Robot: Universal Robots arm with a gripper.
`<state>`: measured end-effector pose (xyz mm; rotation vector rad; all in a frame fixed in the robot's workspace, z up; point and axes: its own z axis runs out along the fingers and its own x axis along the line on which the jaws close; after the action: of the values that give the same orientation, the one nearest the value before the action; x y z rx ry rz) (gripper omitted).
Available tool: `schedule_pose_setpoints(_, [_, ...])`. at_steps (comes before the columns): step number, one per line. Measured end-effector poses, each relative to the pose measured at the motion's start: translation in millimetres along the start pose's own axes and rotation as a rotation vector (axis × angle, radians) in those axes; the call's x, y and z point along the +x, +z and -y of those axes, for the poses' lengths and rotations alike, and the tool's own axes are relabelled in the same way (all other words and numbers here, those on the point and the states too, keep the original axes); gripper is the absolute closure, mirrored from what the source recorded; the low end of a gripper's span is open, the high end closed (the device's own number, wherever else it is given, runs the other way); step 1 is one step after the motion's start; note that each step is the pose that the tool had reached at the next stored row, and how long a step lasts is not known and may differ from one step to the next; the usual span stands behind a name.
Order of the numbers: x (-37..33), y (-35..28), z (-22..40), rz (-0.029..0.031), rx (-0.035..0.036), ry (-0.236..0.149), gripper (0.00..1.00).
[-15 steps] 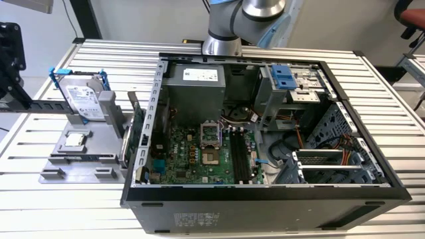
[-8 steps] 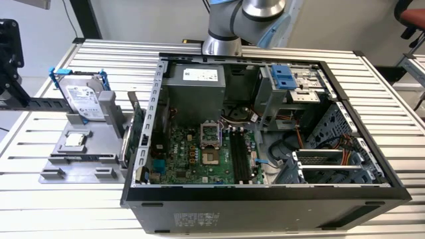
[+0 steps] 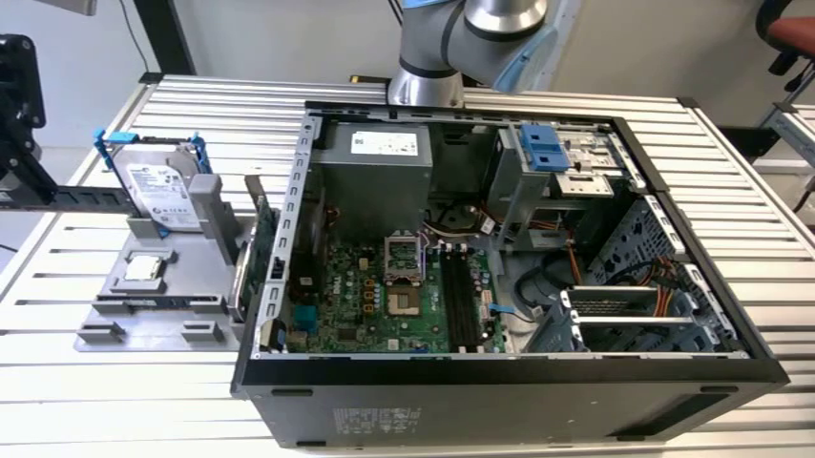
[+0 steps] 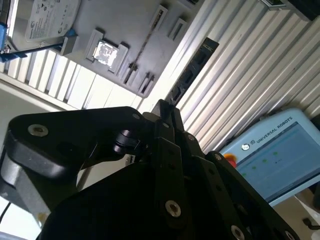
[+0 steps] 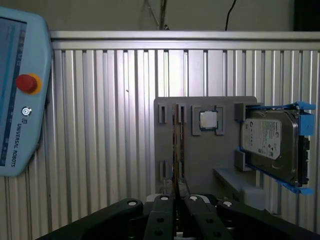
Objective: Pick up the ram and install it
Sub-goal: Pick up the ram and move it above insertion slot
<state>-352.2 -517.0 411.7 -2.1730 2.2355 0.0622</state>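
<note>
lowering the gripper, pressed together on a ram stick, could knock the other ram well below it instead of straddling it.

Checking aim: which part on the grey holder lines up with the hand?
The thin dark memory stick on edge; the silver square chip and blue-framed drive sit aside.

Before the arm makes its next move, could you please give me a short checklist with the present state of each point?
1. Ram held by the gripper: ok, shut on it in both wrist views.
2. Ram apart from the gray holder: ok, it seems clear of it.
3. Memory slots free: ok, they look empty.
4. Case open above the slots: ok.
5. Ram's notch matching the slot: cannot tell.
</note>
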Motion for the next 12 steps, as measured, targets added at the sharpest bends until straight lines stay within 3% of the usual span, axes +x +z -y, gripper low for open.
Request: schedule_pose_setpoints(12, [-0.7, -0.2, 25.3, -0.0001, -0.0059, 0.0, 1.0])
